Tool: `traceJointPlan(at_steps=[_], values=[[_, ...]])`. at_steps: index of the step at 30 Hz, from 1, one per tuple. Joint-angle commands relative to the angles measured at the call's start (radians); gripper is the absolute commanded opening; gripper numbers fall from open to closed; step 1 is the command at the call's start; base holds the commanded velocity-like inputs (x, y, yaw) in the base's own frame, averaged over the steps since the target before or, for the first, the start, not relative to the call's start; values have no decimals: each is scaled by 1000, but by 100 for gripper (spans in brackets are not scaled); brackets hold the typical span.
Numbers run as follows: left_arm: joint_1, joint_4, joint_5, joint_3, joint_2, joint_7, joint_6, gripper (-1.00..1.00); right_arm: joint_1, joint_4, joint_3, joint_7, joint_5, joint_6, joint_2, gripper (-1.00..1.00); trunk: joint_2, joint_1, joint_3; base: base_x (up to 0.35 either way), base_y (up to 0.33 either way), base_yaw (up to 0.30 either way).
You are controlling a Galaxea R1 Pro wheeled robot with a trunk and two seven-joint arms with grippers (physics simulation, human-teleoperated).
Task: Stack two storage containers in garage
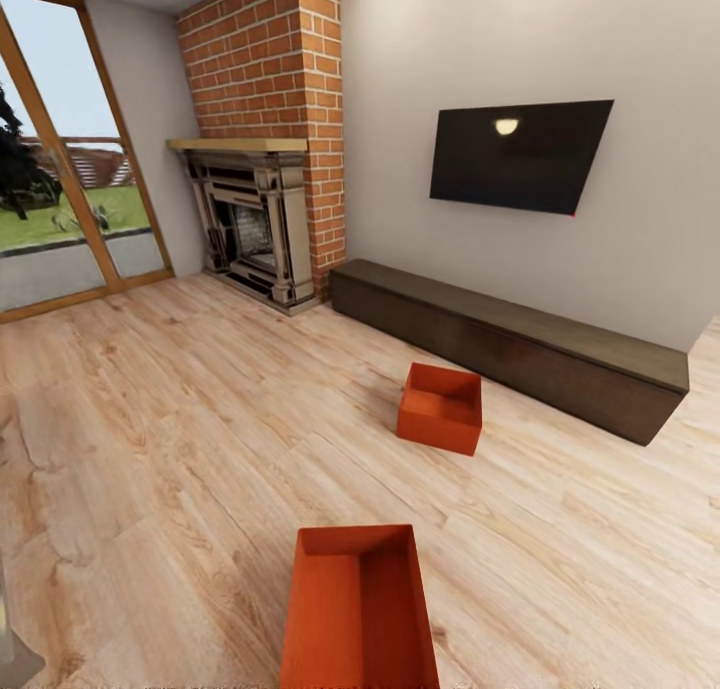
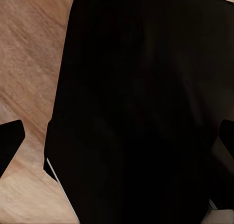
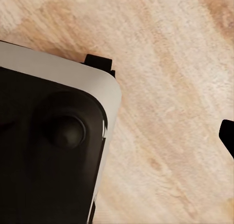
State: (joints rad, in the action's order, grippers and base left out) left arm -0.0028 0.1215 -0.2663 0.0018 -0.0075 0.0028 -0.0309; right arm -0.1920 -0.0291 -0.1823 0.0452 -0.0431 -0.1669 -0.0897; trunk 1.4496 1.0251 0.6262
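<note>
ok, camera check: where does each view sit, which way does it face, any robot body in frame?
Head: high, looking forward and down at the near container, far container, TV bench, fireplace.
Left wrist: faces down at a dark part of the robot, fingertips at the edges.
Right wrist: faces down at the robot's base corner.
All share the wood floor.

Readable text: none in any view.
TV [image 1: 520, 155]: blank black screen w/ lamp glare, no logo or lettering.
Near container [image 1: 358, 609]: plain orange-red walls, no label or no.
Far container [image 1: 440, 407]: plain, unmarked.
Low cabinet [image 1: 520, 344]: dark wood front, no brand or sign.
Fireplace [image 1: 262, 129]: bare brick & mantel, no plaque.
Wrist views: black robot housing over wood floor [image 3: 170, 87], no markings legible.
</note>
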Motion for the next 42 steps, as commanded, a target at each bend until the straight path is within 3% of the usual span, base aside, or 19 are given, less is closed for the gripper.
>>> traceJointPlan(at_steps=[1, 42], values=[[0, 0, -5, 0, 0, 0, -3, 100, -1, -3, -2, 1, -4, -6, 0, 100, 0, 0, 2, 0, 0, 0], [0, 0, -5, 0, 0, 0, -3, 100, -1, -5, -2, 2, -3, -9, -1, 100, 0, 0, 69, 0, 0, 0]])
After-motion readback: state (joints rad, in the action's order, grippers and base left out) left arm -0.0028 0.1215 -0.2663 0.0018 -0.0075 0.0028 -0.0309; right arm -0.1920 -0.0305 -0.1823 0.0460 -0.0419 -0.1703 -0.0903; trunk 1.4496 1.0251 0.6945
